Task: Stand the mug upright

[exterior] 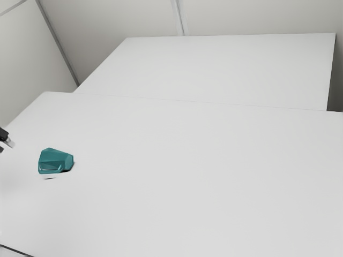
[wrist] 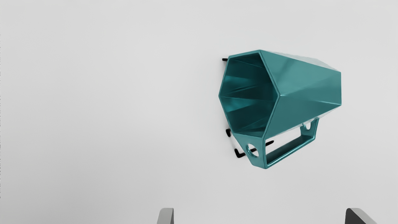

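1 mug w/ 1 handle counted, tipped on its side on 1 desk, twd exterior view's left. Mouth faced sideways; long axis laid along desk, approx. parallel to line betw. fingertips; handle turned twd fingers' side. Gripper seen at exterior view's left edge, held clear of mug, tips angled down. 2 fingers spread wide, nothing pinched.

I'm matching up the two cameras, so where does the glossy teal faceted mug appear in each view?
Exterior view: the mug lies near the left edge, a little below mid-height.
Wrist view: it lies ahead of the gap between the open fingers, handle towards them.
Shared landmark: the black gripper, its fingertips close to the mug in the exterior view.
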`<state>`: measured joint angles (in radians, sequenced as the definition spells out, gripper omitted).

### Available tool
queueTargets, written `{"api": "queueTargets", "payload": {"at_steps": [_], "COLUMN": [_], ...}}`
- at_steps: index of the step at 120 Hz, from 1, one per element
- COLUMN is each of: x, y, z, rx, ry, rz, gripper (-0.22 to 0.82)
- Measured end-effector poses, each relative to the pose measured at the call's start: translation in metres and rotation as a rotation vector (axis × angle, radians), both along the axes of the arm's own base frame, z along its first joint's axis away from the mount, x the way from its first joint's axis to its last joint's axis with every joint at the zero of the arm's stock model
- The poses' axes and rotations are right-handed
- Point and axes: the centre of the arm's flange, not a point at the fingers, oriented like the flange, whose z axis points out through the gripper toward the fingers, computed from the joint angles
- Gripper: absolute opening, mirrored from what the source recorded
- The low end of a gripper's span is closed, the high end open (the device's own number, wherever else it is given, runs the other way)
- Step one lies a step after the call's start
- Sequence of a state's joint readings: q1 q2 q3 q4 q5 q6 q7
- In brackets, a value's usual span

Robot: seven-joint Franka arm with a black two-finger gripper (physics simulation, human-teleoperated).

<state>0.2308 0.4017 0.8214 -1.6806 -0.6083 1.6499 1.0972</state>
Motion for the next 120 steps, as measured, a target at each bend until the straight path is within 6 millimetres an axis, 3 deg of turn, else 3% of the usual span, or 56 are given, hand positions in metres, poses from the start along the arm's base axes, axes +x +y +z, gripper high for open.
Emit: {"api": "queueTargets", "payload": {"at_steps": [43, 120], "x": [0.009, -0.019], "y": [0.009, 0.005], "z": [-0.03, -0.066], "rx": [-0.147, -0.268], "ry": [-0.188, -0.236], "rz": [0.025, 0.01], "gripper": [0.6, 0.6]}}
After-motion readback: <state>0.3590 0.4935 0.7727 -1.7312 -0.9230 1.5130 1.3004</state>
